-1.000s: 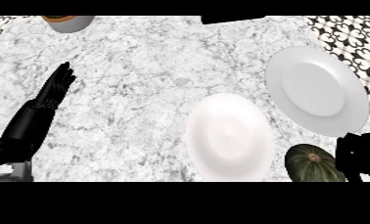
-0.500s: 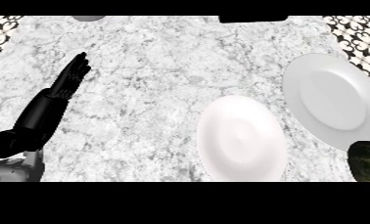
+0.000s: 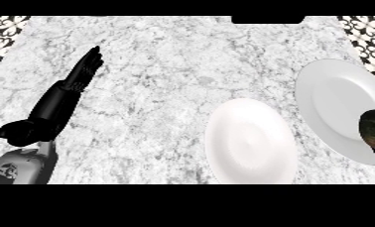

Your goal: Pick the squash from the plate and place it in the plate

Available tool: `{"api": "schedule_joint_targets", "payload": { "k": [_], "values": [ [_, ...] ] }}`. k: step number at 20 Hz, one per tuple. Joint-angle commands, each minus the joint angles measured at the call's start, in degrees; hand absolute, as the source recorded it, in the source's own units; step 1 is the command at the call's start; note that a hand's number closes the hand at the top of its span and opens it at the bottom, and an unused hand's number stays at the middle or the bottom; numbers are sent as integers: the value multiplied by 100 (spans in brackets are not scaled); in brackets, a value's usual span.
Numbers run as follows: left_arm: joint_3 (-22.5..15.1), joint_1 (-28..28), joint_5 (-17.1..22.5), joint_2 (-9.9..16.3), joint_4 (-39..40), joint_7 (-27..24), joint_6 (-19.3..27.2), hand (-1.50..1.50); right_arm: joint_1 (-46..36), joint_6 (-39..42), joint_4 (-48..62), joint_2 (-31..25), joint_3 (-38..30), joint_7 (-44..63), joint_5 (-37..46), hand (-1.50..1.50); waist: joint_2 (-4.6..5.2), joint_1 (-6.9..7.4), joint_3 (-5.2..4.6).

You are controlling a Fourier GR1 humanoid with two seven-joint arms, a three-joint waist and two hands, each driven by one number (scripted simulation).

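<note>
On the marbled worktop (image 3: 168,72) the left hand (image 3: 73,85) lies open near the left edge, fingers straight and pointing toward the far edge — it holds nothing. Two white plates sit toward the right: one plate (image 3: 250,141) by the near edge, a larger plate (image 3: 333,102) at the right edge, close but apart. The squash (image 3: 368,131) shows only as a dark sliver at the right border, over the larger plate's near rim. The right hand is out of sight.
</note>
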Motion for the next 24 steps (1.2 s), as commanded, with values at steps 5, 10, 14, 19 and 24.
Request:
{"api": "schedule_joint_targets", "payload": {
  "k": [5, 10, 14, 19, 24],
  "values": [
    [-118, -226, -13, -175, -71, 306, -115, 0, -1555, 487, 2459, 6, 398, 623, 629, -150, 36, 200, 4],
    [29, -198, -225, -277, 87, 71, -86, 0, -2346, -59, 4286, 457, 442, -662, 921, -150, 17, 96, 4],
    [266, -318, -71, -205, 247, 150, -410, 0, -2637, -188, 4803, 572, 154, -1438, 702, -150, 5, 36, 1],
    [485, -168, -71, -115, 166, 104, -458, 0, -2938, 474, 4966, 427, -186, -2113, 112, -150, -4, 17, -2],
    [364, -31, -247, -240, -28, 196, -279, 0, -2907, 1798, 4666, 527, -422, -2197, -754, -150, -37, -41, -7]
  ]
}}
